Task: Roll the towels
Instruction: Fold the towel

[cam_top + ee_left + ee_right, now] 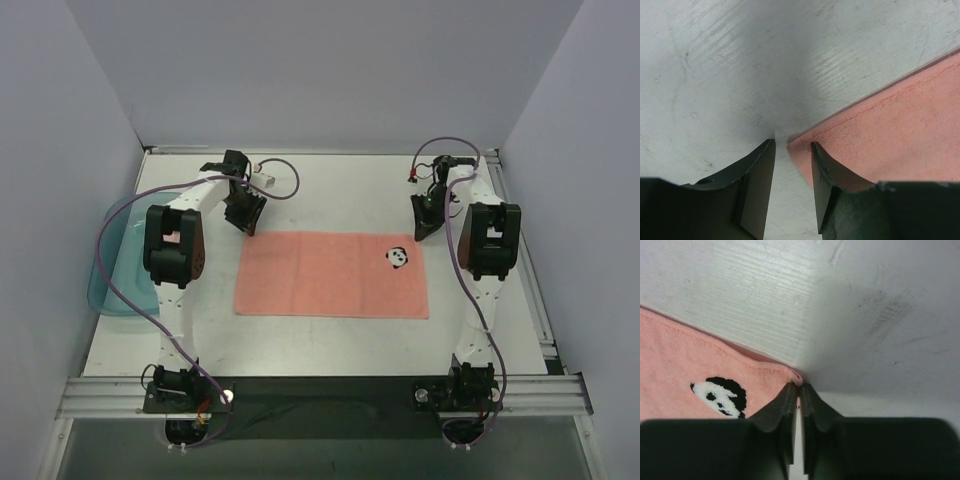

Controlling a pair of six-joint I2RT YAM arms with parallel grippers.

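Nearest in the overhead view is the mounting rail (320,392). Beyond it the pink towel (335,275) lies flat and unrolled in the middle of the desk (330,190). The left fingers (246,216) and right fingers (424,226) sit at its far corners, with a teal tray (112,285) off to the left.

In the left wrist view, the fingers stand open astride the far left corner, gripping nothing.

In the right wrist view, the fingers look pinched shut on the far right corner, beside the panda patch (720,396).

The left should close low on cloth alone. Then both corners should turn over evenly, so the roll starts straight.

Bare table (330,195) on all sides of the towel (330,275); teal tray (108,290) at the left edge.
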